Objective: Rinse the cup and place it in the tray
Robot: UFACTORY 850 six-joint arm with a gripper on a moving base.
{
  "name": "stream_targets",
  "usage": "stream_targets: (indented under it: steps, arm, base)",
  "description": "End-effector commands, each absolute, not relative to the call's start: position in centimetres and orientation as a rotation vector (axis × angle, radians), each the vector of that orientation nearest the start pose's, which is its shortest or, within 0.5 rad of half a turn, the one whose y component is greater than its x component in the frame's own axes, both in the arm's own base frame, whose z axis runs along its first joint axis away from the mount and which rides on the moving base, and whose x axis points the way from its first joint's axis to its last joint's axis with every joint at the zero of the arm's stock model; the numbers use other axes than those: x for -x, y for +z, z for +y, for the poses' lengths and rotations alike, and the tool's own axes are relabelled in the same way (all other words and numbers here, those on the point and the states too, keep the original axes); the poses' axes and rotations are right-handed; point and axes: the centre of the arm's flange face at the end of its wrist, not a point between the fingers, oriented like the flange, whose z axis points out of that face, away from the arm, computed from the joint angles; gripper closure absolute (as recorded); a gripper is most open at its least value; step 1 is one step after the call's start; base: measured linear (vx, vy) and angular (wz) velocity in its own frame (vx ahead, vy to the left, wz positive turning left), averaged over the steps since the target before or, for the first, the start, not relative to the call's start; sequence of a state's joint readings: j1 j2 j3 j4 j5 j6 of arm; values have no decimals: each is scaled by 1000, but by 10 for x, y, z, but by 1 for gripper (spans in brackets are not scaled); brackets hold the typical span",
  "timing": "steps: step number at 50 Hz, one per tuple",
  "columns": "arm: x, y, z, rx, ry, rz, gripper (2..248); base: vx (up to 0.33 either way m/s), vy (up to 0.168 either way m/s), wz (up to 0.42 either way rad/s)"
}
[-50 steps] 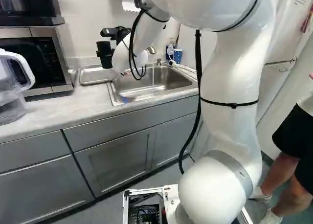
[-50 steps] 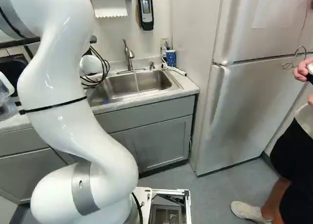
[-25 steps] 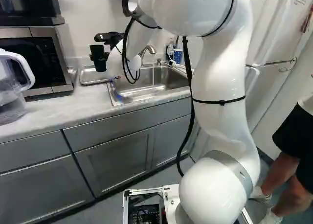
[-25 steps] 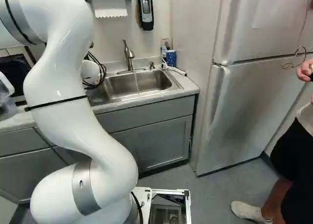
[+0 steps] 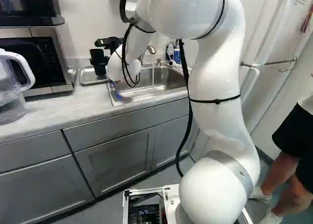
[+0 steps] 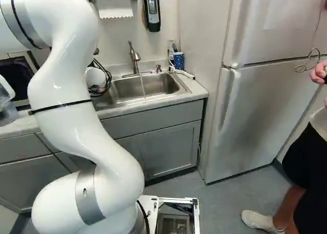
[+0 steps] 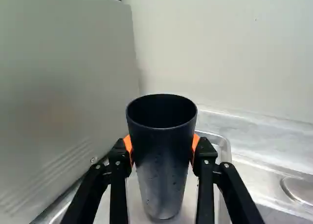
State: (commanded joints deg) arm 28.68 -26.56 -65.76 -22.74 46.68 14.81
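wrist view: two jaws with two orange pads [image 7: 128,144] hold one black cup [image 7: 164,170] upright, over one tray [image 7: 223,153]; whether they touch, i can't tell. right base view: one faucet [image 6: 134,57] runs one stream [image 6: 142,86] into one sink [image 6: 122,90], one blue cup [image 6: 178,61] near its back corner.

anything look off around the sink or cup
Yes: water runs from the faucet into the sink, though the cup is away from it, in the end effector over the tray. The cup shows no visible damage.
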Motion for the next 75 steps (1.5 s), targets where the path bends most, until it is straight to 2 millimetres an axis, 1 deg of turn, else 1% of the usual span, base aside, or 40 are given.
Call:
stream_targets:
  steps: [5,27,28,33,34,38,39,43,44,48,49,53,75]
  arm:
    - [-554,463,332,1866,-1664,-763,125]
    - [-554,463,332,1866,-1664,-763,125]
    - [-554,463,332,1866,-1664,-763,112]
    - [-554,463,332,1866,-1664,-763,112]
    - [-554,463,332,1866,-1664,-763,79]
    - [-554,463,332,1866,-1664,-763,79]
    - [-554,463,332,1866,-1664,-763,45]
    - [-554,463,332,1866,-1664,-763,45]
    - [-554,463,332,1866,-1664,-763,9]
    - [-554,463,332,1866,-1664,-763,9]
    - [-554,463,332,1865,-1664,-763,3]
    - [-554,466,332,1861,-1668,-763,3]
    - [-554,489,332,1829,-1704,-759,3]
  base:
    - [0,0,0]
    - [0,0,0]
    - [0,0,0]
    - [0,0,0]
    - [0,0,0]
    - [0,0,0]
    - [0,0,0]
    - [0,0,0]
    - [0,0,0]
    - [0,0,0]
    - [0,0,0]
    - [0,0,0]
    - [0,0,0]
